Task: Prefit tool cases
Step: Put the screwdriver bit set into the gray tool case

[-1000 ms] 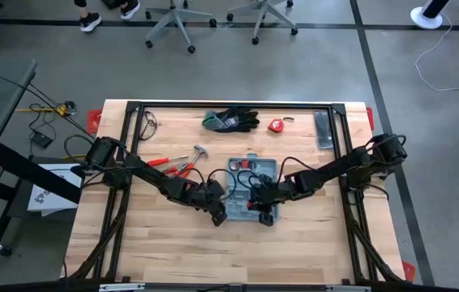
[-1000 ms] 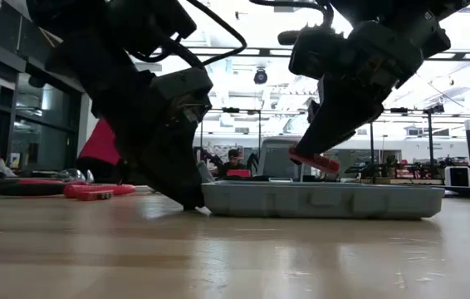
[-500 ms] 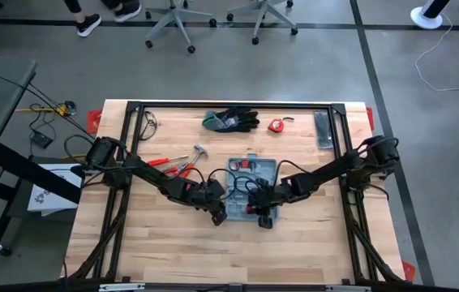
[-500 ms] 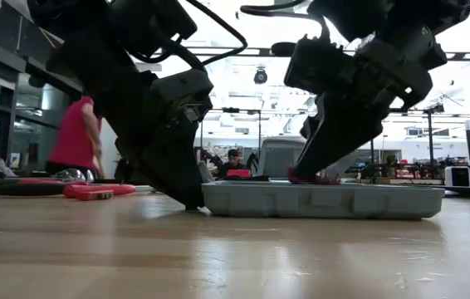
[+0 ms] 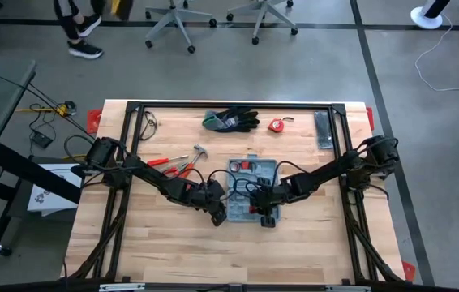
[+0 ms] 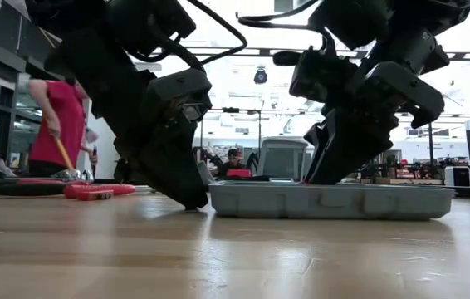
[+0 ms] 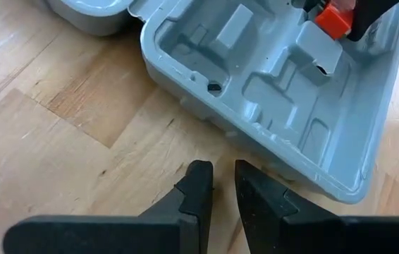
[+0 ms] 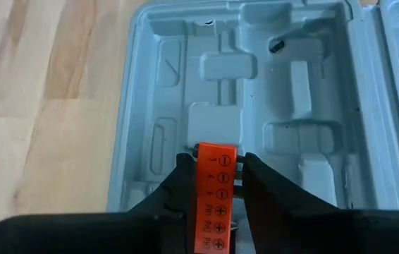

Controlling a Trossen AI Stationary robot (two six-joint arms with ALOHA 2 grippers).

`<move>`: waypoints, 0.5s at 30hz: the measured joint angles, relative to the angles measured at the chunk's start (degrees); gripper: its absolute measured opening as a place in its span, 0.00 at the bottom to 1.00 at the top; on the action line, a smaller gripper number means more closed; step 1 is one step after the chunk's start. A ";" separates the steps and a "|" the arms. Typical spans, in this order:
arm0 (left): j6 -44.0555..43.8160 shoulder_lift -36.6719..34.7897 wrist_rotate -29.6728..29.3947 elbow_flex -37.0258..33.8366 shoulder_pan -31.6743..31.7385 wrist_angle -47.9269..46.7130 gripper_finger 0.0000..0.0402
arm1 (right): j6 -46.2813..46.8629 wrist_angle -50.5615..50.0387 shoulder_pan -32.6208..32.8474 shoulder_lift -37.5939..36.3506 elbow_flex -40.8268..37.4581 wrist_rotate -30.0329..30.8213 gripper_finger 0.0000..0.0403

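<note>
The grey-blue tool case point(image 5: 250, 185) lies open on the table's middle, its moulded recesses facing up point(image 8: 249, 77). My right gripper point(image 8: 216, 166) is shut on an orange bit strip point(image 8: 216, 194) printed with screw-head signs. It is low over the tray point(image 6: 335, 202), where the tray wall hides the strip. My left gripper point(image 7: 221, 173) stands at the case's near left corner point(image 7: 185, 106), fingertips down by the wood point(image 6: 192, 203). A narrow gap shows between its fingers, with nothing in it. My right gripper pinches the orange strip by its two long edges point(image 8: 201, 173) between the two fingers, which lie across it. The fingers slant down from the table's right side. The strip's free end point(image 8: 216, 149) points into the tray; whether it rests there I cannot tell. My left gripper's fingertips point(image 7: 250, 173) stand close to the case's outer wall point(image 7: 284, 166); whether they touch it cannot be told.
Red-handled pliers and a hammer point(image 5: 182, 162) lie left of the case. At the far edge are black-and-green gloves point(image 5: 231, 120), a red tape measure point(image 5: 276, 125) and a dark flat bar point(image 5: 323, 130). A black frame point(image 5: 132, 109) rims the table. Bare wood lies toward the near edge.
My right gripper has gone down with the orange strip, from above the case's rim to inside the tray, rolling a little on the way. My left gripper has kept still. A person in red has moved behind the table.
</note>
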 joint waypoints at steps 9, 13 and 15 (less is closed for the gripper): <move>0.36 -0.02 0.29 -0.04 -0.04 0.02 0.14 | 2.94 0.20 0.13 -0.24 0.00 -0.36 0.42; 1.38 -0.02 0.79 -0.04 -0.04 0.00 0.14 | 2.96 0.91 0.61 -0.26 0.00 -2.00 0.42; 1.40 -0.06 0.81 -0.04 -0.04 -0.20 0.14 | 2.98 0.89 1.19 -0.28 0.00 -2.04 0.42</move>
